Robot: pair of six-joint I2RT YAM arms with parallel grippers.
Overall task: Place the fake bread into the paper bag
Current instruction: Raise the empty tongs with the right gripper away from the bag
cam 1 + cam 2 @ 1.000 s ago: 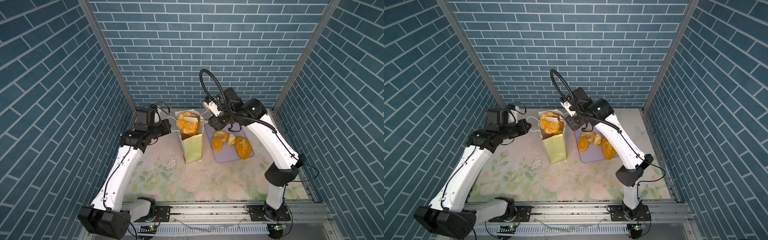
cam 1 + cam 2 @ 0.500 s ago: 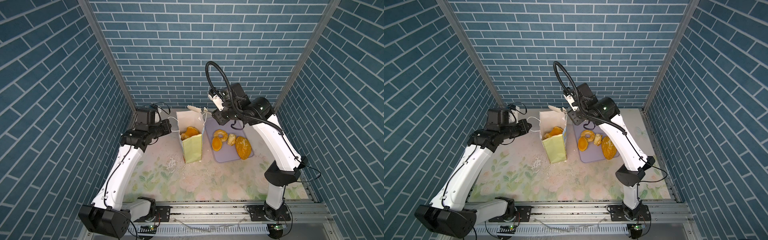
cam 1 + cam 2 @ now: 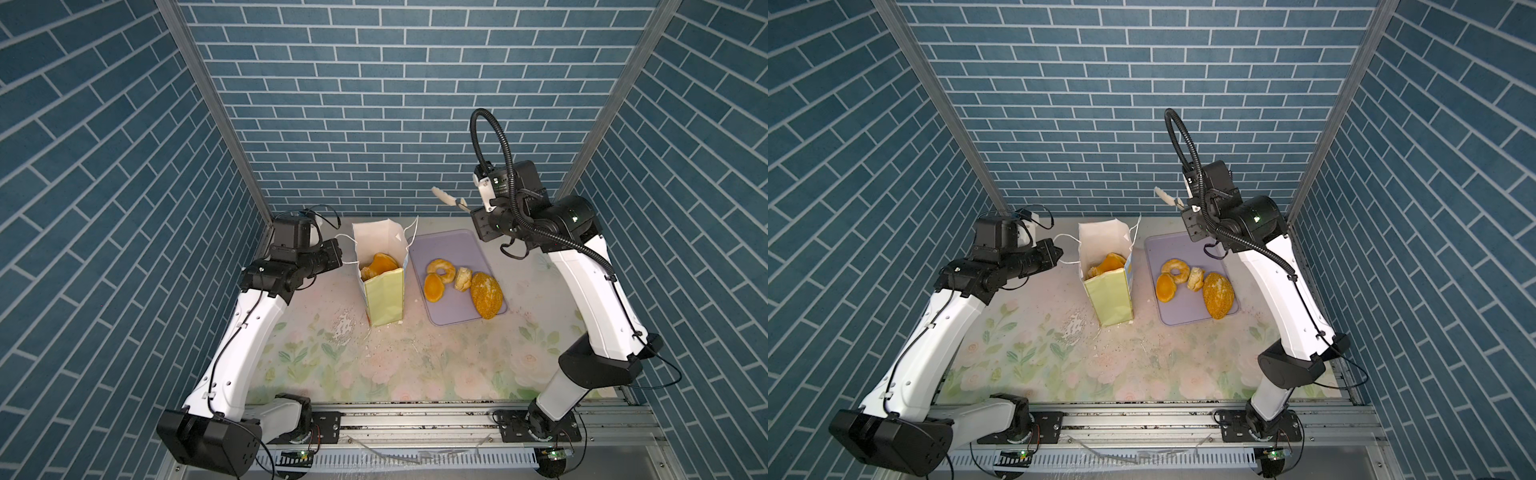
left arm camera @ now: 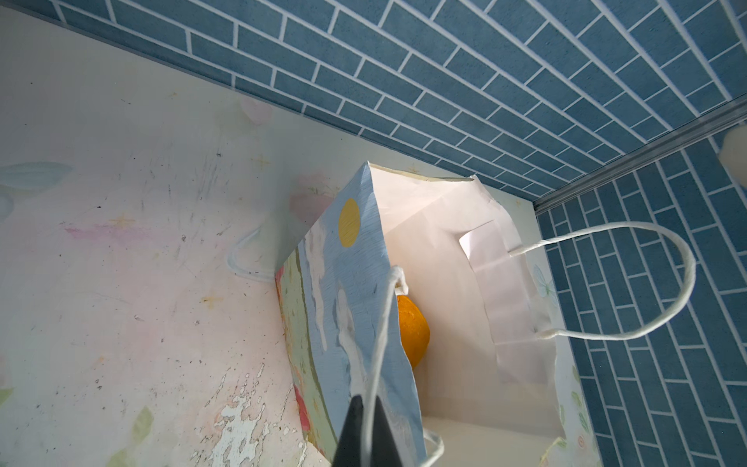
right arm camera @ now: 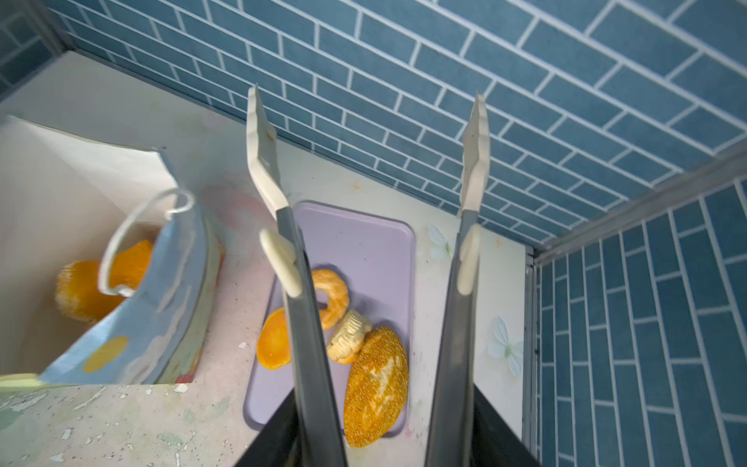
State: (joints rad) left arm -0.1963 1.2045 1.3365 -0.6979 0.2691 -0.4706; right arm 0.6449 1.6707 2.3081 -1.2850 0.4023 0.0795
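Blue brick walls enclose a floral tabletop. Upright near its middle stands the paper bag, with at least two pieces of fake bread inside; more may be hidden. Just beside it, a lilac tray holds four pieces left to move: seeded loaf, ring doughnut, round bun, small croissant. Left gripper is pinched on the bag's cord handle. Right gripper hangs above the tray, prongs apart, empty.
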